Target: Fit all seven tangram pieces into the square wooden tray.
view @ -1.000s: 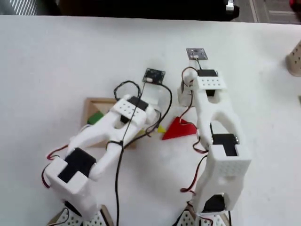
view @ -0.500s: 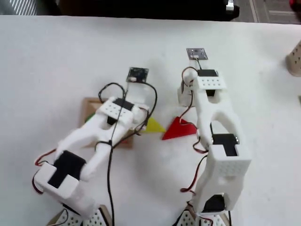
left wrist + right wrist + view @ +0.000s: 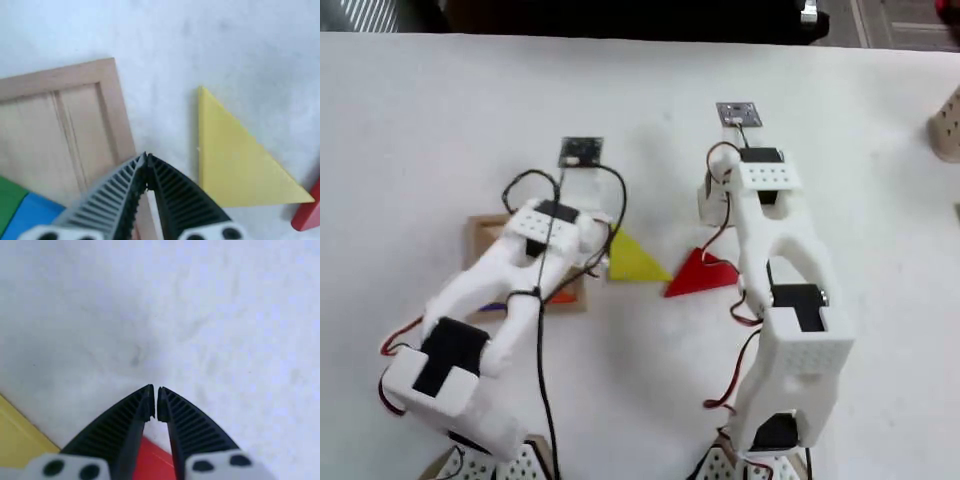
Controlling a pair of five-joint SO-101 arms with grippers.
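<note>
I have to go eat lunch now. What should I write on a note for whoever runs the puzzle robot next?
Left tool: shut, holding nothing, over the rim of the wooden tray, on the side facing the yellow triangle.
Right tool: shut, holding nothing, over the table by the red triangle.
Done: a green piece and a blue piece lie in the tray. The left arm covers most of the rest of it.
Left: the yellow and red triangles lie on the table outside the tray, side by side. Both need fitting in.
</note>
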